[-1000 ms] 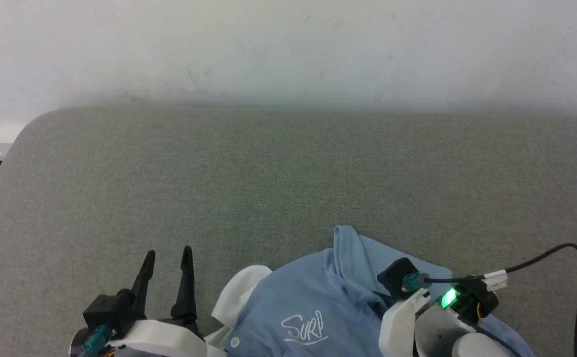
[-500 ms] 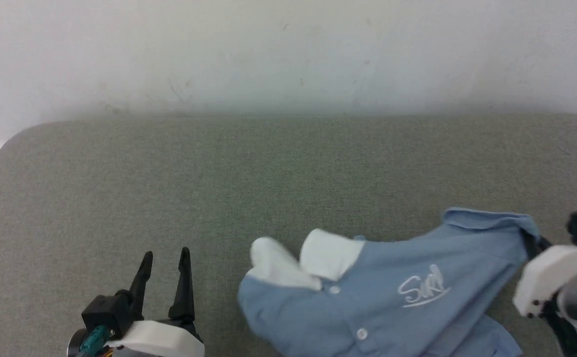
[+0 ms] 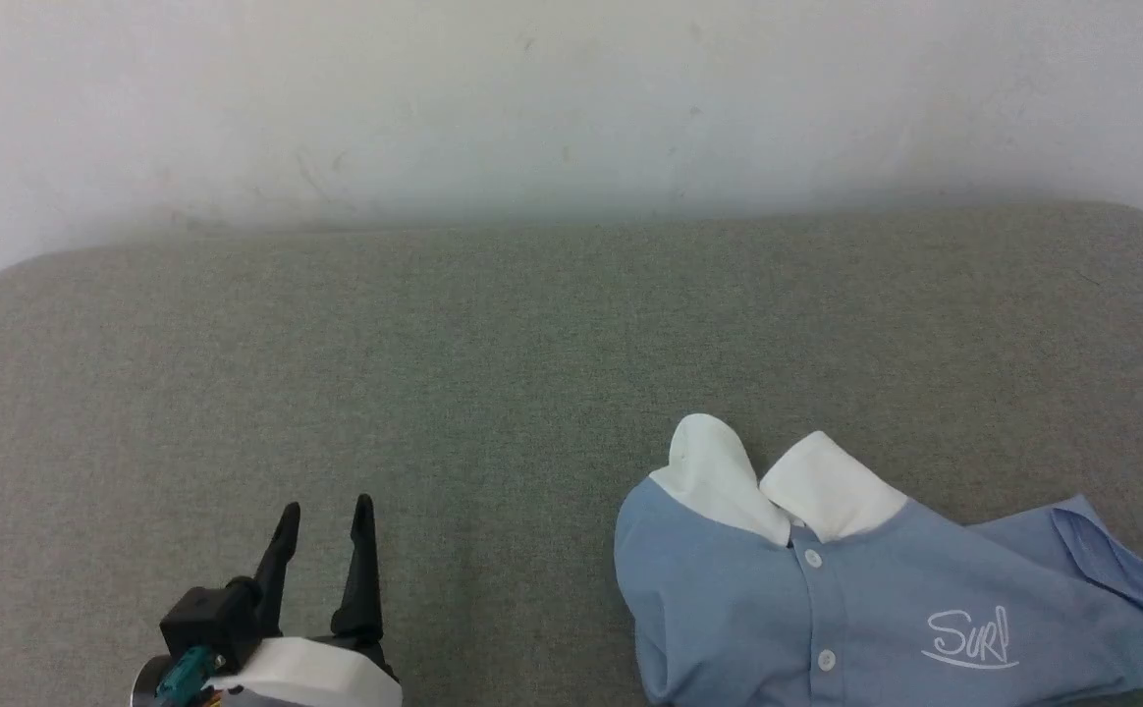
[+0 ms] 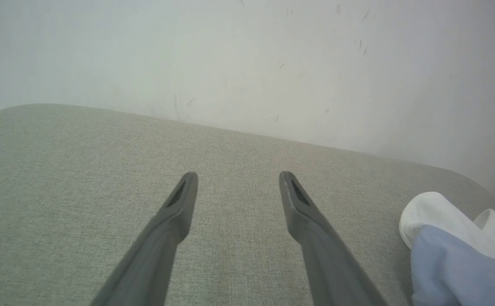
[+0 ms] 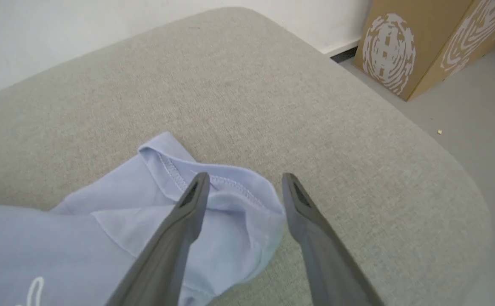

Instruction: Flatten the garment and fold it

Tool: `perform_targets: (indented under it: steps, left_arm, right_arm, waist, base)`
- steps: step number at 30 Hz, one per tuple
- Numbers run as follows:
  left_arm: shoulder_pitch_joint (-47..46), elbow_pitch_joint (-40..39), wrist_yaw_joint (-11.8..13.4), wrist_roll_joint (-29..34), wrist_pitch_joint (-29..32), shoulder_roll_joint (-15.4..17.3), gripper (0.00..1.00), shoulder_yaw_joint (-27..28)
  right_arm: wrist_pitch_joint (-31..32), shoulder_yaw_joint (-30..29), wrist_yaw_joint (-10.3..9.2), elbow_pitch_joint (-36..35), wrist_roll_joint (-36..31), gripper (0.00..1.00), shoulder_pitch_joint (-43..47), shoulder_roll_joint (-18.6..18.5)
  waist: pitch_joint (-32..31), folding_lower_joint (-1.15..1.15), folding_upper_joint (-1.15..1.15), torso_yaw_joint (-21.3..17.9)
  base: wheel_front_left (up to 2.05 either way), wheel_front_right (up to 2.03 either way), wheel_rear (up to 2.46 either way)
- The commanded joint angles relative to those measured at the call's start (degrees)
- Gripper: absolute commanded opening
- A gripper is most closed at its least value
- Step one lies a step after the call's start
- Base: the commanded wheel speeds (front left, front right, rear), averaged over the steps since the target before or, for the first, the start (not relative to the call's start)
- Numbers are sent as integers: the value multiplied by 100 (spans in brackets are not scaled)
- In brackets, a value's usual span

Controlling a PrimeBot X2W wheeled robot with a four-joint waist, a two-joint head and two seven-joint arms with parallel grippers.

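Observation:
The garment (image 3: 827,609), a light blue polo shirt with white collar (image 3: 788,481), two white buttons and a white script logo (image 3: 969,638), lies rumpled at the lower right of the grey-green padded surface (image 3: 532,344). Its collar end shows at the right of the left wrist view (image 4: 451,255). My right gripper (image 5: 245,176) is open just above the shirt's sleeve (image 5: 230,204), which lies loose on the surface between and beneath the fingers. My left gripper (image 3: 326,506) is open at the lower left, a good way left of the shirt, with nothing between its fingers (image 4: 183,199).
A scuffed white wall (image 3: 571,98) runs behind the surface. Past the surface's rounded right corner (image 5: 451,170) there is grey floor (image 5: 477,127) and a printed cardboard box (image 5: 422,38). Bare fabric stretches left and beyond the shirt.
My right gripper dragged the shirt to the right by its sleeve, then opened and let go. The collar now points away from me. The head view has shifted; the left gripper stayed put.

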Motion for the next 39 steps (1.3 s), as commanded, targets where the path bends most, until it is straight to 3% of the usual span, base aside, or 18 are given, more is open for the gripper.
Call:
perform_targets:
  steps: [1, 5, 10, 16, 21, 25, 31, 35, 39]
  left_arm:
    - [-26, 28, -28, 44, -27, -4, 100, 28]
    - [-22, 84, -40, 40, -24, 29, 100, 10]
    - [13, 103, -23, 35, 18, 68, 100, -11]
    - [89, 100, 25, 4, 71, 88, 100, -17]
    - [138, 20, 81, 6, 241, 67, 100, -101]
    - [-7, -181, -207, -127, 736, -88, 100, -556]
    - [-553, -206, -633, -224, 2047, -317, 100, -1749]
    - [-1008, 141, -676, -263, 2802, -384, 100, -2241]
    - [-1419, 697, -532, -163, 3388, -409, 100, -2481]
  right_arm:
    - [-161, 44, -5, -25, 51, 100, -106, 11]
    - [-737, 427, -5, -361, 26, 100, -119, 12]
    - [-1013, 1269, -5, -1084, -152, 100, 80, 13]
    - [-1033, 2372, -5, -2033, -272, 100, 549, 13]
    - [-883, 2902, -5, -2498, -266, 100, 889, 13]
    - [-738, 2991, -5, -2730, -258, 100, 1132, 13]
    - [-562, 3007, -5, -2959, -272, 100, 1187, 13]
    - [-509, 3034, -5, -3017, -273, 100, 1079, 14]
    - [-506, 3064, -5, -2995, -224, 100, 975, 14]
  waist:
    - [-23, 0, 0, -6]
    - [-118, 0, 0, 17]
    - [-225, 0, 0, 92]
    - [-321, 0, 0, 160]
    - [-369, 0, 0, 171]
    - [-372, 0, 0, 190]
    - [-218, 0, 0, 114]
    - [-97, 0, 0, -36]
    - [77, 0, 0, -253]
  base:
    - [0, 0, 0]
    - [0, 0, 0]
    - [0, 0, 0]
    - [0, 0, 0]
    - [0, 0, 0]
    - [0, 0, 0]
    - [0, 0, 0]
    - [0, 0, 0]
    - [0, 0, 0]
